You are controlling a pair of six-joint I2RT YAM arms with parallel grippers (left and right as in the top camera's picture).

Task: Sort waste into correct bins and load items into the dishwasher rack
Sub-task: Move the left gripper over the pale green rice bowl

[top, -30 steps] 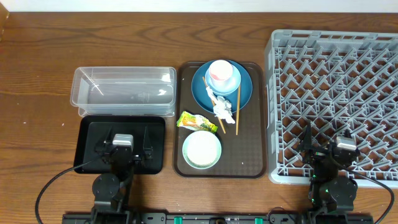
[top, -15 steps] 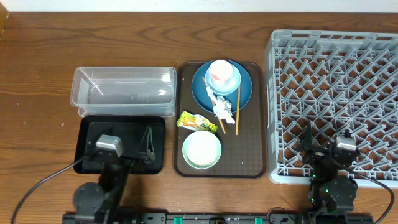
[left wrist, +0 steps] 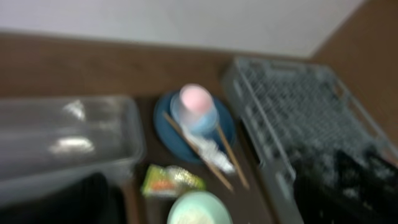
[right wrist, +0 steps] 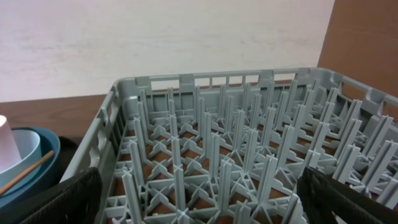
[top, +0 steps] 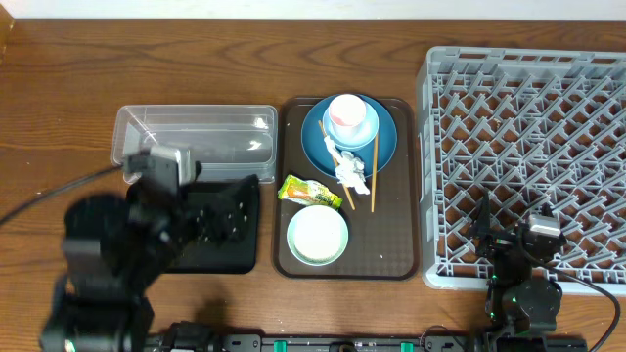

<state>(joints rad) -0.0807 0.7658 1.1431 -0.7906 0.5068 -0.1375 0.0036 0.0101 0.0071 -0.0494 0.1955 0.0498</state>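
While the right gripper [top: 514,223] has stayed over the near edge of the dishwasher rack [top: 587,117], jaws wide apart, the left gripper [top: 223,213], also open and empty, has swung up over the black tray [top: 245,254]. The snack wrapper [top: 311,191] lies on the brown serving tray [top: 391,235], unmoved.

The serving tray [top: 393,240] lies between the tub [top: 217,132] and the rack [top: 528,147].
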